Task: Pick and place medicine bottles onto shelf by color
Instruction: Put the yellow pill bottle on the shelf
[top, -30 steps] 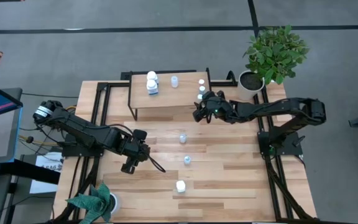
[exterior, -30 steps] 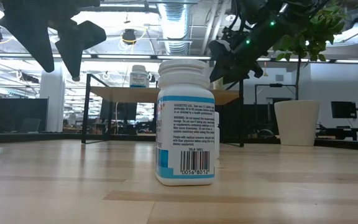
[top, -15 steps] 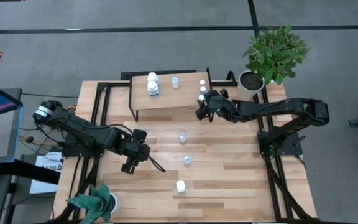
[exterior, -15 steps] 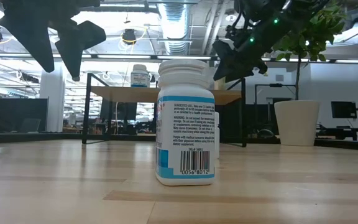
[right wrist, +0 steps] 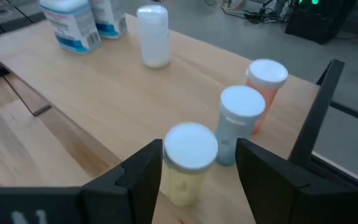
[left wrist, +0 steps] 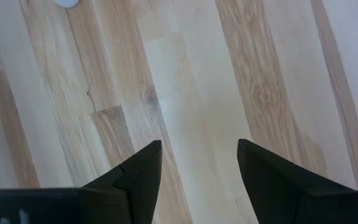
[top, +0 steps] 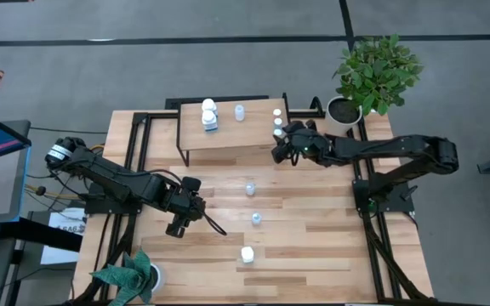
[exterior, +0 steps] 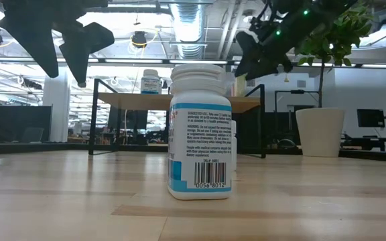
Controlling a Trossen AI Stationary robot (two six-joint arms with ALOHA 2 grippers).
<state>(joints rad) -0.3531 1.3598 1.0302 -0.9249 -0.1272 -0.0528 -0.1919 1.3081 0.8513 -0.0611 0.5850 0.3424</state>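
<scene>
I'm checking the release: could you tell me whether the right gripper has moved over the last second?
Yes. In the high view the right gripper has drawn back toward the shelf's right edge, away from the table's middle.

Open-plan lab, exposed ducts [exterior: 186, 17], monitors [exterior: 370, 118]

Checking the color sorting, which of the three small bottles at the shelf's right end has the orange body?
The farthest of the three from the right gripper: the orange bottle. The nearer two are pale blue and yellowish.
</scene>
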